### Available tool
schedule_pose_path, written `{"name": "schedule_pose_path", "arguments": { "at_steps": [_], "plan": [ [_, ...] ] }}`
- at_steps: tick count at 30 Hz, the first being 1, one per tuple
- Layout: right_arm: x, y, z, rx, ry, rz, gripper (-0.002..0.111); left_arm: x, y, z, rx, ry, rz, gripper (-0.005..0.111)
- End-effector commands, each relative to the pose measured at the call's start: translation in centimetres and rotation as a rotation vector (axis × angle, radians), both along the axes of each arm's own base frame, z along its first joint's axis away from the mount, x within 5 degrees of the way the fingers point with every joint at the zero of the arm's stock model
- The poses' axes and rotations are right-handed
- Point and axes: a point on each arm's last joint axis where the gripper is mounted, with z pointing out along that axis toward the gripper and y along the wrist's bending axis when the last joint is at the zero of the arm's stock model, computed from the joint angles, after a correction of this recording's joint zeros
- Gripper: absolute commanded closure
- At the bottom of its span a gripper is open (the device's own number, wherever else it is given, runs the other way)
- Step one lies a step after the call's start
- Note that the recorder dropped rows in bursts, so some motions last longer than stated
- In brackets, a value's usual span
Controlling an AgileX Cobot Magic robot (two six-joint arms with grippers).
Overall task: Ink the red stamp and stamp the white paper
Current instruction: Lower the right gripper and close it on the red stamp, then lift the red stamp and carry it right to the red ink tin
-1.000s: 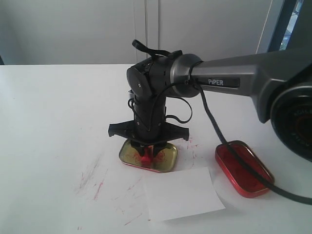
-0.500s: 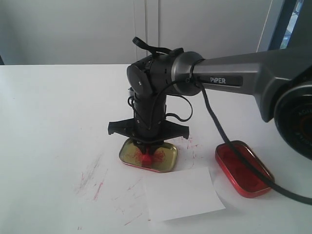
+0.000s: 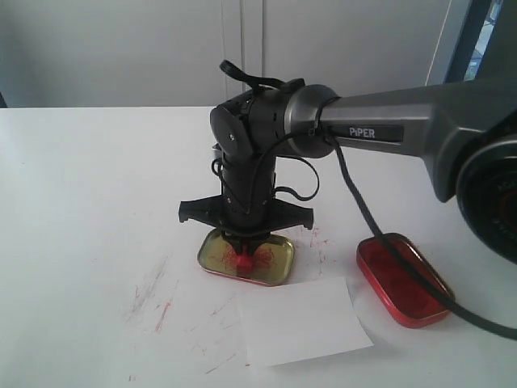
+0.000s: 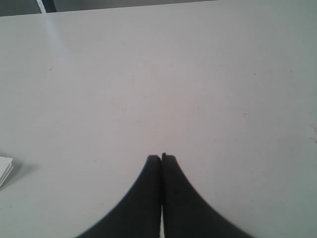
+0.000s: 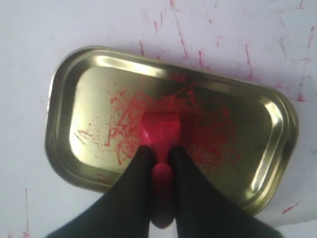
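Note:
The red stamp [image 3: 241,260] [image 5: 161,130] stands inside the gold tin [image 3: 276,260] [image 5: 94,99], whose floor is smeared with red ink. My right gripper [image 3: 242,247] [image 5: 161,151] reaches straight down into the tin. Its two black fingers press on either side of the stamp's narrow handle, shut on it. The white paper [image 3: 300,321] lies flat just in front of the tin, blank. My left gripper [image 4: 161,157] is shut over bare white table with nothing between its fingers. It does not show in the exterior view.
A red oblong tin [image 3: 402,279] holding red ink lies to the right of the paper, with the arm's black cable [image 3: 380,242] draped across it. Red streaks [image 3: 157,295] mark the white surface left of the paper. A white edge [image 4: 4,168] shows in the left wrist view.
The right gripper's fingers have come together onto the stamp's handle inside the gold tin. The arm has hardly shifted, and the paper and tins stay put.

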Motion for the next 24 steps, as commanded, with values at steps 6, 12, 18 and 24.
{"name": "schedule_pose_path", "arguments": {
  "at_steps": [6, 12, 18, 24],
  "plan": [
    [-0.5, -0.7, 3.8, -0.001, -0.063, 0.037, 0.108, 0.0, 0.0, -0.2, -0.001, 0.004, -0.001, 0.107],
    [-0.5, -1.7, 5.1, -0.077, -0.098, 0.073, 0.108, 0.0, 0.0, -0.2, -0.001, 0.004, -0.001, 0.107],
    [-0.5, -2.2, 5.4, -0.141, -0.111, 0.165, 0.108, 0.0, 0.0, -0.2, -0.001, 0.004, -0.001, 0.107],
    [-1.0, -2.7, 5.5, -0.214, -0.063, 0.317, 0.108, 0.0, 0.0, -0.2, -0.001, 0.004, -0.001, 0.107]
  ]
}}
